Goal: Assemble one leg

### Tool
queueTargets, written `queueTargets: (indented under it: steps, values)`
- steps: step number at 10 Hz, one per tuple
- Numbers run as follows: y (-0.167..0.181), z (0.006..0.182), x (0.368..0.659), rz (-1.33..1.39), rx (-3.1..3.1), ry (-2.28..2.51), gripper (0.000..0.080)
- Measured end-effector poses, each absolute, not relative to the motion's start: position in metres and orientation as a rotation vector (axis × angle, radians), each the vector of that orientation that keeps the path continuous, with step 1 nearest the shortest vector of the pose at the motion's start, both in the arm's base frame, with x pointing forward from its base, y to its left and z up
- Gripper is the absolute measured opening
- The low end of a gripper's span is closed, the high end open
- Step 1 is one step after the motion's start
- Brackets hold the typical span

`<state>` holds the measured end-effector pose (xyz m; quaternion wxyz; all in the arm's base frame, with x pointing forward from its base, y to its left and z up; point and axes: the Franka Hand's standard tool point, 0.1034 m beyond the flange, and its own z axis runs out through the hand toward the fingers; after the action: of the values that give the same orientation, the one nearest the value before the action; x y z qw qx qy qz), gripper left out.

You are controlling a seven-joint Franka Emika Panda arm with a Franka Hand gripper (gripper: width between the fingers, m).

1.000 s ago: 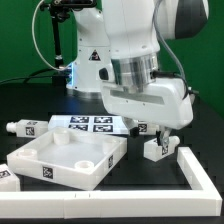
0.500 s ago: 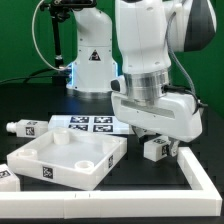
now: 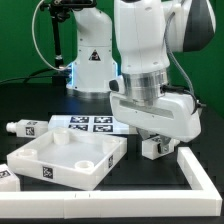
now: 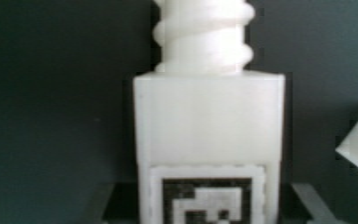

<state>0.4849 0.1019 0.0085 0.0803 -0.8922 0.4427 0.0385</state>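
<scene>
My gripper [image 3: 152,137] is down low over the leg [image 3: 154,148], which lies on the table [image 3: 120,200] toward its near edge, on the exterior view's right. The leg sits just beside the long L-shaped bar [image 3: 196,174] that runs along that side of the table, with a thin dark gap between the two. In the wrist view the leg [image 4: 208,120] fills the middle of the picture: a blocky white body, a threaded stub at one end and a black-and-white tag at the other. My jaws stand one on each side of the tagged end, close against its flanks. They have closed on it and press on it, so I call it a grip. A second leg [image 3: 24,128] lies well apart toward the exterior view's left edge of the table. Between the two legs, nearer the far edge, the marker board [image 3: 86,123] lies flat. The square panel [image 3: 66,160] rests toward the near edge on the exterior view's left.
</scene>
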Motion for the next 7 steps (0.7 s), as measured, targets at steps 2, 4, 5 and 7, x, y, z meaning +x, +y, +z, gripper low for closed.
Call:
queueTargets:
  steps: [2, 4, 5, 7]
  values:
    - [0.072, 0.03, 0.466, 0.067, -2.75, 1.142, 0.0281]
    - [0.033, 0.068, 0.441, -0.02, -2.811, 0.965, 0.0281]
    - [0.03, 0.064, 0.437, -0.076, -2.839, 0.937, 0.0281]
    - [0.033, 0.062, 0.438, -0.057, -2.836, 0.936, 0.0281]
